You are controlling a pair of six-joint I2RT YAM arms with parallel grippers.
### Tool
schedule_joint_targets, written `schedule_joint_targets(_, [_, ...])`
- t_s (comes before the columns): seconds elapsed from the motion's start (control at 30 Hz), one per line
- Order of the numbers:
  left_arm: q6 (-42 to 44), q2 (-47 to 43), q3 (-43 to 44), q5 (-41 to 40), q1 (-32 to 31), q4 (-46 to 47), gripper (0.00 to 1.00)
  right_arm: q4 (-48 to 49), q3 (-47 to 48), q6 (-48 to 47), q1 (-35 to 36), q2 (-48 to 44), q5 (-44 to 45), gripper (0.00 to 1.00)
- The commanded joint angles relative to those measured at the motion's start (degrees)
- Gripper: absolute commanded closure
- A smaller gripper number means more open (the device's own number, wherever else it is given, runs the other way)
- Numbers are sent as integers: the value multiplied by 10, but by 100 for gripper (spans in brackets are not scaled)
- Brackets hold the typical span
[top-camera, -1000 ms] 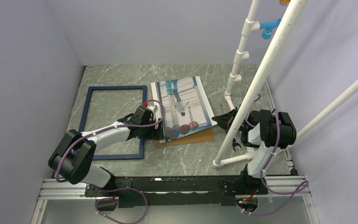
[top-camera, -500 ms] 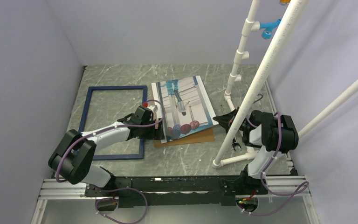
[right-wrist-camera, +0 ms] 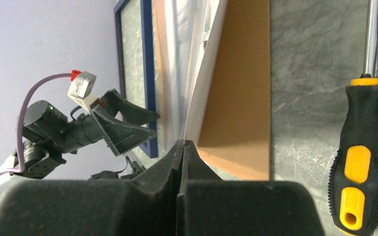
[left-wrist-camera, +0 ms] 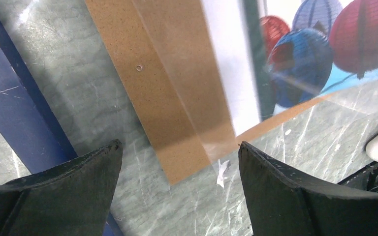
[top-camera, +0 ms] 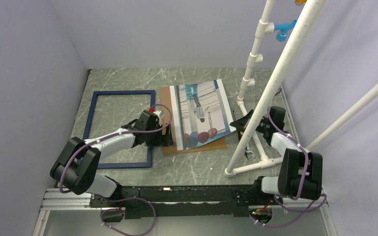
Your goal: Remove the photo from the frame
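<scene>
Close to the arm bases, over the grey marble table point(top-camera: 192, 169), left gripper point(left-wrist-camera: 178, 150) hangs low w/ jaws wide apart, nothing between them. Under it is the near corner of a brown backing board point(left-wrist-camera: 142, 64). Right gripper point(right-wrist-camera: 183, 143), a bit farther & on the right side, is pinched fully together on the photo point(top-camera: 199, 113), at approx. its near right corner. This side of the print is raised off the board & the rest leans on it. A black-yellow screwdriver point(right-wrist-camera: 362, 162) lies just beside, on the table. Photo is out of the frame point(top-camera: 123, 92): the navy frame lies flat to the left of the board, only table inside it, right rail near the left gripper. Farther right, white pipes point(top-camera: 275, 83) stand up.
</scene>
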Motion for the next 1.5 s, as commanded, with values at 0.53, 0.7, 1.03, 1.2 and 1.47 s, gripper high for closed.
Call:
schedule_joint_targets(0.53, [-17,3,-4,48,24,18,10,-404,181,-183,122,-89,285,100])
schedule_joint_targets(0.7, [-18,14,-11,54,31,31,11,-456,230,-190,124,-100,342,100])
schedule_joint_targets(1.03, [-16,31,-15,68,38,50,11,-390,277,-135,123,-105,225,100])
schedule_joint_targets(1.2, [-24,19,-19,87,38,63,10,-395,253,-136,123,-101,214,100])
schedule_joint_targets(1.47, [-19,14,-20,84,44,55,10,-416,423,-137,107,-77,238,100])
